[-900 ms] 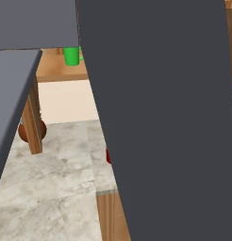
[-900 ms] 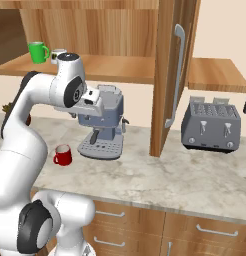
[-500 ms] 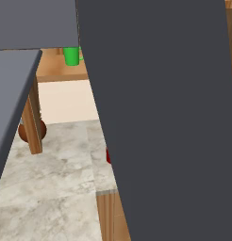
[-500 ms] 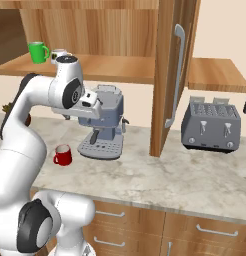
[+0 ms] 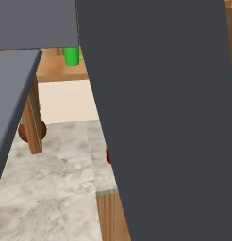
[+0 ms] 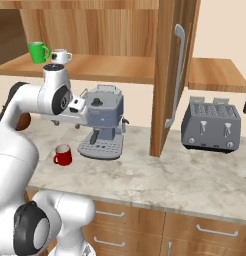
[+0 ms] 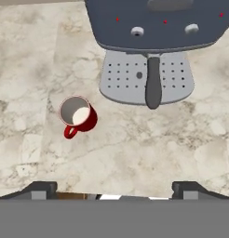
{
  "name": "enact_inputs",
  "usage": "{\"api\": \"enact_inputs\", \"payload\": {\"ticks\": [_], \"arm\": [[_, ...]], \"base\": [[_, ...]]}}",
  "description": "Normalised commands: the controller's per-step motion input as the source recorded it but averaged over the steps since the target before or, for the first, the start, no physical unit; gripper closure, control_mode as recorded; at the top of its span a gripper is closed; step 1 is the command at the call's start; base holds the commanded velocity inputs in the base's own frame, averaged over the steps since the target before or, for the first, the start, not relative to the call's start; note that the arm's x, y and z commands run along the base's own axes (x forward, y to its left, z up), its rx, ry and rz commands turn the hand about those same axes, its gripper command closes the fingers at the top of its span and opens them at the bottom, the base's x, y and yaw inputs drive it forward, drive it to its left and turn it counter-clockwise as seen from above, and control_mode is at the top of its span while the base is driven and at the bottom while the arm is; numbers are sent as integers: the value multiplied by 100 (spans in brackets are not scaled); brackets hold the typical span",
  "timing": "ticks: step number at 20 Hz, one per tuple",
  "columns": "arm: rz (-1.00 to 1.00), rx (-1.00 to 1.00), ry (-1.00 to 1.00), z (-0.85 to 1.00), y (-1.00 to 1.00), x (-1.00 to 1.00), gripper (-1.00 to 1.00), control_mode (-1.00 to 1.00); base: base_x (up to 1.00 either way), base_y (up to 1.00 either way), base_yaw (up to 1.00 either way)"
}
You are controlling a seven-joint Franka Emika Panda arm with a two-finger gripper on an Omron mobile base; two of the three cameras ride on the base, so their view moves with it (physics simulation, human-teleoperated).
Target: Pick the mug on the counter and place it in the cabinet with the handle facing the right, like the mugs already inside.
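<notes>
One small red ceramic mug (image 7: 78,115) stands upright on the pale marbled tabletop (image 7: 149,144), beside the grey coffee machine (image 7: 149,44). Your hand (image 7: 114,188) hovers above, fingers spread, empty, positioned for descent.

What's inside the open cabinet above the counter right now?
On the cabinet shelf stand a green mug and a white mug, side by side at its left end. The open door covers the shelf's right part, so anything there is hidden.
</notes>
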Motion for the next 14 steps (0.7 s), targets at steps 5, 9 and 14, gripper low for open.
{"api": "enact_inputs", "payload": {"ticks": [5, 9, 14], "arm": [[0, 0, -2, -12, 40, -32, -100, -100], [0, 1, -1, -19, 43, -31, -100, -100], [0, 0, 0, -22, 45, -5, -100, -100]], "base": [[0, 0, 0], [0, 0, 0], [0, 0, 0]]}}
